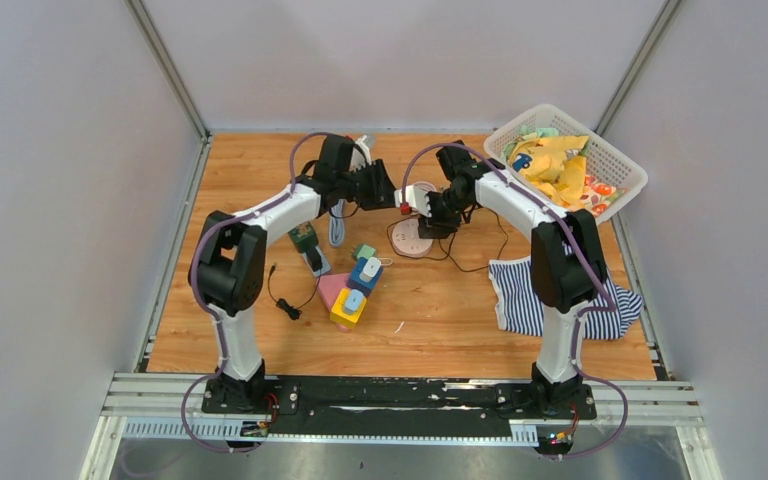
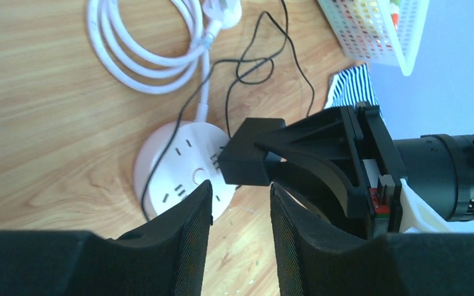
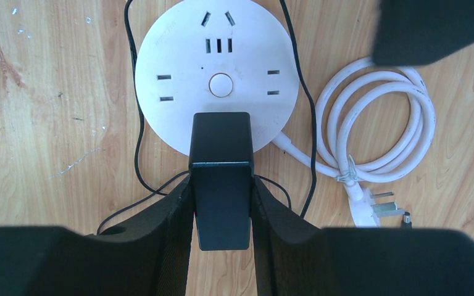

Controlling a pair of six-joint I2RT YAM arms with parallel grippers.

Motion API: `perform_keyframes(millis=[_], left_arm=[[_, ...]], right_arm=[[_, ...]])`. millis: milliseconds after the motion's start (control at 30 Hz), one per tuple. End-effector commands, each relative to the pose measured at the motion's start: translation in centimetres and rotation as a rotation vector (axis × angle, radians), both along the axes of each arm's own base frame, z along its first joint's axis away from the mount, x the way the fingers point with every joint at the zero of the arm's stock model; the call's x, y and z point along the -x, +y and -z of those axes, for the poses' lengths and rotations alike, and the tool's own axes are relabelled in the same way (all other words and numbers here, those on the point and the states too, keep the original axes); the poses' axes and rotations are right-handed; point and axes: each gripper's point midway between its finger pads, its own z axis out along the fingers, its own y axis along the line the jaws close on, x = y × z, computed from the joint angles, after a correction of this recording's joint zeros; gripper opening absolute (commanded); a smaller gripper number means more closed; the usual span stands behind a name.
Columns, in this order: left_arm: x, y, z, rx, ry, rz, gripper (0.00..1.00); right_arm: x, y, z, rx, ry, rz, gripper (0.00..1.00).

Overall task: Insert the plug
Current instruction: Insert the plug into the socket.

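A black plug block (image 3: 220, 176) is held between my right gripper's (image 3: 220, 185) shut fingers, just above the near rim of the round white power strip (image 3: 216, 80). The strip lies flat on the wooden table (image 1: 412, 237). A thin black cord (image 3: 137, 142) trails from the plug around the strip. In the left wrist view the plug (image 2: 250, 151) hangs over the strip (image 2: 173, 166). My left gripper (image 2: 241, 191) is open and empty, hovering close beside the right gripper (image 1: 438, 220). In the top view the left gripper (image 1: 390, 195) is to the left of the strip.
The strip's coiled white cable (image 3: 376, 123) and its own white plug (image 3: 376, 209) lie to the side. A white basket of cloths (image 1: 565, 160) stands at back right, a striped cloth (image 1: 550, 290) at right, toy blocks (image 1: 352, 290) and a green device (image 1: 305, 240) at centre left.
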Motion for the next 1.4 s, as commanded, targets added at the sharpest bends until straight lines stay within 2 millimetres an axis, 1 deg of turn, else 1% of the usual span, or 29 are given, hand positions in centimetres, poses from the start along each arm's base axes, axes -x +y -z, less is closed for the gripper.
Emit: perform_keyframes(millis=[0, 67, 133, 233, 467, 567, 700, 833, 900, 967, 1133, 1233, 1300, 1367], left_arm=[[2.2, -3.4, 0.9, 0.088, 0.054, 0.095, 0.41], [2.6, -4.5, 1.6, 0.097, 0.081, 0.124, 0.42], [2.7, -5.0, 2.2, 0.099, 0.102, 0.130, 0.43], [2.4, -5.1, 2.9, 0.086, 0.107, 0.120, 0.45], [2.6, -5.9, 4.8, 0.079, 0.154, 0.129, 0.47], [2.3, -5.9, 5.5, 0.068, 0.161, 0.112, 0.48], [1.5, -6.1, 5.5, 0.072, 0.140, 0.092, 0.48], [1.5, -6.3, 6.8, 0.070, 0.177, 0.087, 0.48], [1.8, -6.2, 7.7, 0.063, 0.199, 0.085, 0.46], [2.2, -5.7, 8.7, 0.041, 0.210, 0.075, 0.41], [3.2, -3.3, 11.8, -0.049, 0.224, 0.026, 0.31], [3.9, -2.4, 13.6, -0.086, 0.241, 0.020, 0.29], [4.1, -2.3, 14.2, -0.098, 0.246, 0.024, 0.27], [4.0, -2.1, 14.8, -0.116, 0.249, 0.021, 0.24]], right_arm=[[-0.8, 0.7, 0.1, 0.014, -0.016, 0.005, 0.00], [-0.8, 0.5, 0.2, 0.018, -0.016, 0.009, 0.00], [-0.8, 0.6, 0.1, 0.016, -0.017, 0.011, 0.00], [-0.9, 0.7, 0.0, 0.010, -0.016, 0.015, 0.00], [-1.1, 0.8, -0.1, 0.005, -0.022, 0.022, 0.00], [-1.1, 0.8, 0.0, 0.005, -0.022, 0.021, 0.00], [-1.1, 0.7, 0.0, 0.004, -0.024, 0.023, 0.00], [-1.2, 0.8, -0.1, 0.002, -0.028, 0.030, 0.00], [-1.3, 0.8, -0.2, -0.002, -0.031, 0.034, 0.00], [-1.5, 0.8, -0.3, -0.006, -0.033, 0.042, 0.00], [-1.8, 0.8, -0.9, -0.029, -0.043, 0.055, 0.00], [-2.1, 1.0, -1.2, -0.041, -0.050, 0.058, 0.00], [-2.3, 1.1, -1.2, -0.045, -0.052, 0.062, 0.00], [-2.5, 1.2, -1.4, -0.051, -0.056, 0.066, 0.00]])
